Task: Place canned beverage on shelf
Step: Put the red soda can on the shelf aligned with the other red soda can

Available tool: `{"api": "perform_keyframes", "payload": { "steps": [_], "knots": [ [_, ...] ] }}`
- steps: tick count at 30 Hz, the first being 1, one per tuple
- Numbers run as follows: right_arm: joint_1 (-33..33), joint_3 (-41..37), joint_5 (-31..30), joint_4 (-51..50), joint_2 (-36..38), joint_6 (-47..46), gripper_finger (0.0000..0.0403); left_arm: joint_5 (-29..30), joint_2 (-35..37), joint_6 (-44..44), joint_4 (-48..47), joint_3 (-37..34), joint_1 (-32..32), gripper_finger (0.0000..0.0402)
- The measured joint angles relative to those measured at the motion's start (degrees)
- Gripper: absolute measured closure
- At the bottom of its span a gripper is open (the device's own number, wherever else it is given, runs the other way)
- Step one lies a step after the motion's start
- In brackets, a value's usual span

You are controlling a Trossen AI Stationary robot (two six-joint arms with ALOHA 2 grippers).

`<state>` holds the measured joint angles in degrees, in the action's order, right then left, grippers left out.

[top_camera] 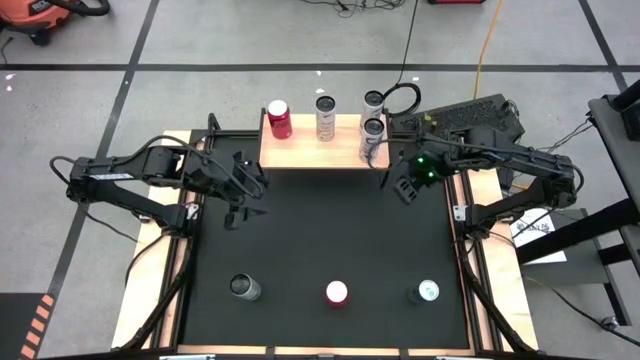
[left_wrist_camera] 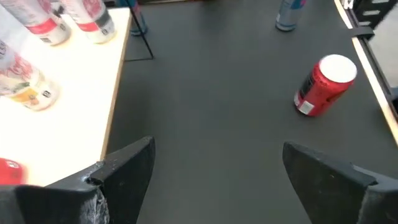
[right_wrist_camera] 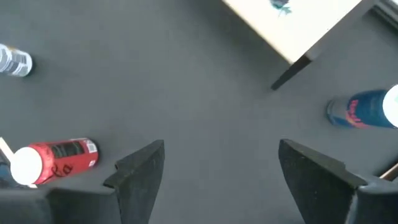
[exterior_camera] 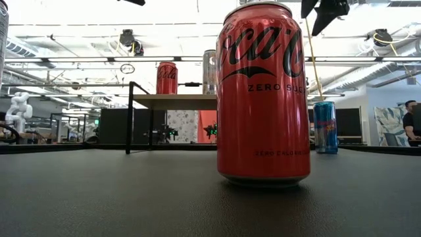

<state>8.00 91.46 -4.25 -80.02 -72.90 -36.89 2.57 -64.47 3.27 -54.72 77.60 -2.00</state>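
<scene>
I see 4 cans upright on the shelf [top_camera: 325, 148]; 3 wait along the bench's [top_camera: 300, 240] near edge. Both pincers hang spread and empty. The right pincer [top_camera: 405, 188] sits just off the shelf's right end; the blue can [top_camera: 427, 292] stands upright almost straight toward the near edge from it, so I judge the right arm nearer. The left pincer [top_camera: 240, 190] hovers by the shelf's left end.

Red can [exterior_camera: 264, 92] hides shelf's right part [exterior_camera: 172, 101]; both arms cropped above
</scene>
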Motion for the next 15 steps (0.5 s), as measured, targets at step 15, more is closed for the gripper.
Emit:
{"api": "perform_keyframes", "payload": {
  "steps": [15],
  "knots": [
    [-13.50, 0.00, -3.44, 3.20, -3.71, -4.58, 0.0103, -7.19, 0.00, -9.02, -3.49, -0.89, -0.38, 0.0047]
  ]
}}
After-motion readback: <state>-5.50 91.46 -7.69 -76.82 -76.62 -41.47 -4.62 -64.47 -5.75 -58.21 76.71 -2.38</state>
